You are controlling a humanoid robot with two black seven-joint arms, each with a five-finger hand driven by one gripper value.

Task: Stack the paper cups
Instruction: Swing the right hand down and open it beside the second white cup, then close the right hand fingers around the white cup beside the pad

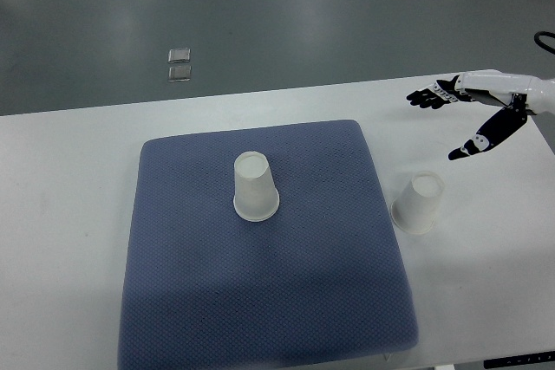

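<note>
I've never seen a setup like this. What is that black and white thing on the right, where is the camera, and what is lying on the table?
There is one picture, taken by a camera on the robot looking steeply down at its work table. The black and white thing is the robot's right hand, reaching in from the right edge with fingers spread. It holds nothing. The left hand is out of view. On the table lies a blue-grey mat. One paper cup stands upside down on the mat. A second cup, also upside down, stands on the bare table just right of the mat, nearer the hand. Beyond the table is grey floor.
</note>
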